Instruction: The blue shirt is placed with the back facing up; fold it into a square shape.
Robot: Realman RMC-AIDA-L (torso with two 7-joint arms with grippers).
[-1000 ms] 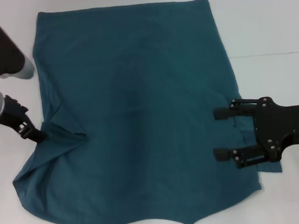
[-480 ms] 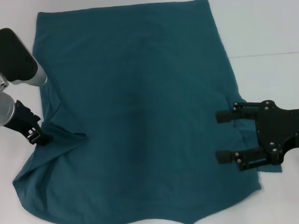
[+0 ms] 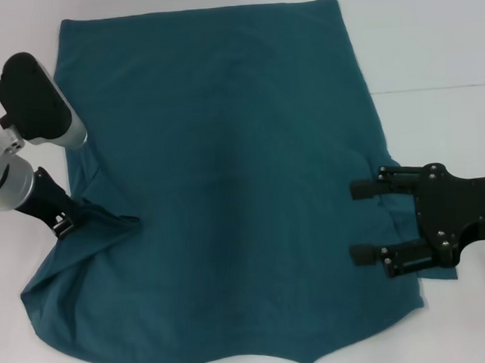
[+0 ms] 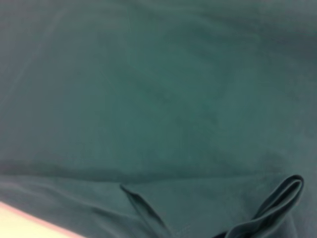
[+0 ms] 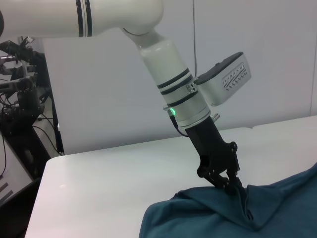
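Shirt: blue shirt (image 3: 227, 191) spread flat over most of the white desk (image 3: 432, 46), straight hem at the far edge, curved edge nearest the robot
Shirt, left edge: bunched into a raised ridge and small folds where the left hand met it; loose fold of cloth (image 4: 277, 208) curled up in the left wrist view; lower left corner pulled outward in a point
Shirt, right edge: flat, with a slight crease running under the right hand
Left hand (image 3: 68, 223): low at the shirt's left edge, about halfway along its length; fingers pinched together on a tuck of the cloth, lifted a little off the desk, as seen from the right wrist view (image 5: 233, 187)
Left arm: white, with black bands and a green light, angled down steeply toward the desk; grey camera box mounted at the wrist
Right hand (image 3: 362, 222): black, level over the shirt's right edge, pointed inward across the cloth; two fingers (image 3: 366, 188) spread well apart, nothing between them
Desk: bare white surface visible around the shirt on both sides
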